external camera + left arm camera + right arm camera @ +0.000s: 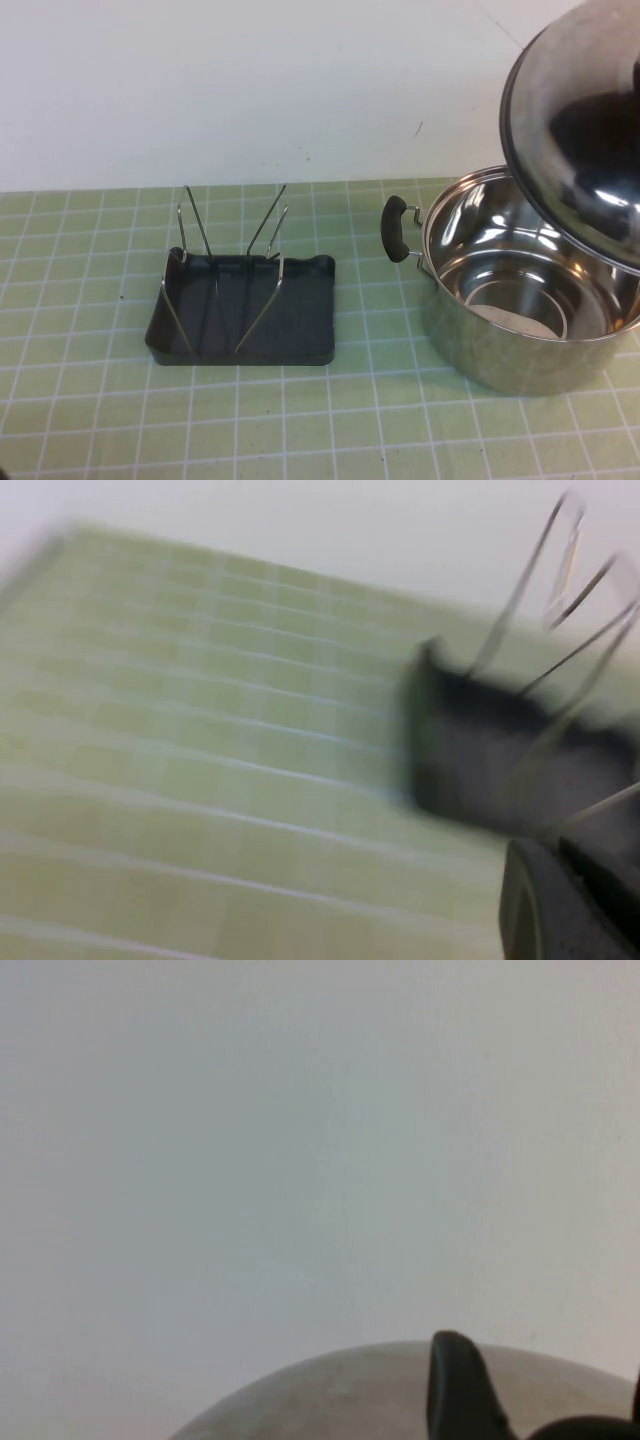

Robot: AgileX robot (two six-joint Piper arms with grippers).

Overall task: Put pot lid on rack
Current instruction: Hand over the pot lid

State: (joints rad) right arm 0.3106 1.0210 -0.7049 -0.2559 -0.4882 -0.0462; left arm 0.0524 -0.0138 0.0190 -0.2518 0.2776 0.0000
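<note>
The pot lid (pixel 585 120), shiny steel, hangs tilted in the air at the far right, above the open steel pot (pixel 520 290); I see its top. In the right wrist view my right gripper (pixel 545 1385) is shut on the lid's black knob (pixel 590 1430), with the lid's dome (pixel 330 1390) below it; the gripper itself is hidden in the high view. The rack (pixel 245 300), a dark grey tray with wire prongs, stands empty at mid-table. My left gripper (pixel 575 905) shows only in the left wrist view, low over the mat beside the rack (pixel 500 750).
The pot has black side handles (pixel 397 228) and stands on a green checked mat (pixel 100 400) to the right of the rack. A white wall (pixel 250 80) runs behind the table.
</note>
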